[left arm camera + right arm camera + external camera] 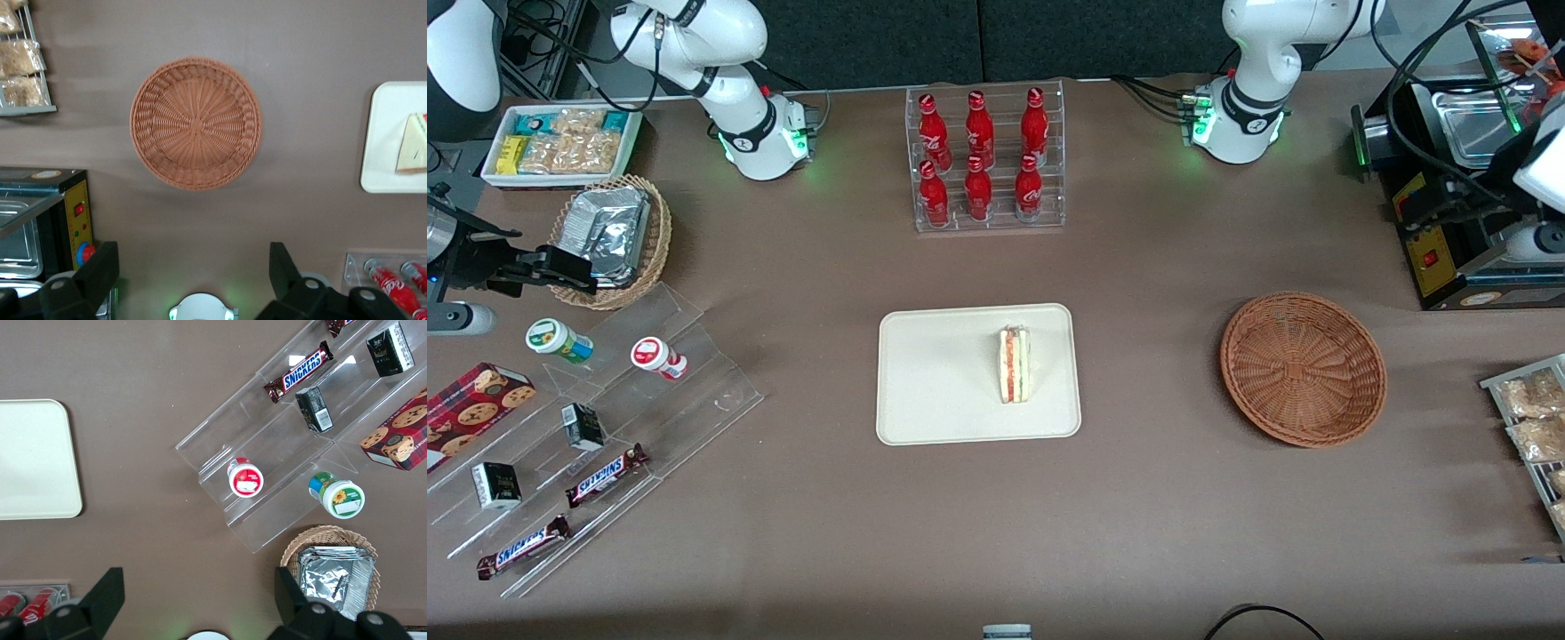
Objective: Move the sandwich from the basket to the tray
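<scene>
Gripper point(193, 267) of the left arm hangs high above the table, over the basket point(195, 123), with its 2 fingers point(100, 267) wide apart and nothing between them. No item lies in the basket. On the tray point(934, 378) the sandwich point(1014, 364) rests, near the edge toward the basket.

A wide, matte brown cloth-covered surface point(1183, 498) fills the scene under even overhead light, ending at a dark grey panel wall point(978, 36) along its edge.
</scene>
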Robot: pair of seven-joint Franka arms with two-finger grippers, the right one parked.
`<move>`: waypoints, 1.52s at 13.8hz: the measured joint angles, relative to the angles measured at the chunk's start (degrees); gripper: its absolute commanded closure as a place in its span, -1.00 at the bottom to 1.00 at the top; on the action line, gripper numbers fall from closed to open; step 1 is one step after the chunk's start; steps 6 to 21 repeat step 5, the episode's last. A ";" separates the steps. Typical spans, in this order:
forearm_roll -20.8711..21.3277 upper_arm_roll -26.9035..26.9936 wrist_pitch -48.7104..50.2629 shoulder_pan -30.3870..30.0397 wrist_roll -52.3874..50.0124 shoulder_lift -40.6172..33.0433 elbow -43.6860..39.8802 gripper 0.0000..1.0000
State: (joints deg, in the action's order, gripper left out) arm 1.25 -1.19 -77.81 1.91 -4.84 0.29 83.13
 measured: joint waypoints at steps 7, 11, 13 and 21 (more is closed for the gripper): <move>-0.03 0.41 -0.04 0.34 0.56 -2.19 2.31 -0.99; -0.03 0.41 -0.04 0.34 0.56 -2.19 2.31 -0.99; -0.03 0.41 -0.04 0.34 0.56 -2.19 2.31 -0.99; -0.03 0.41 -0.04 0.34 0.56 -2.19 2.31 -0.99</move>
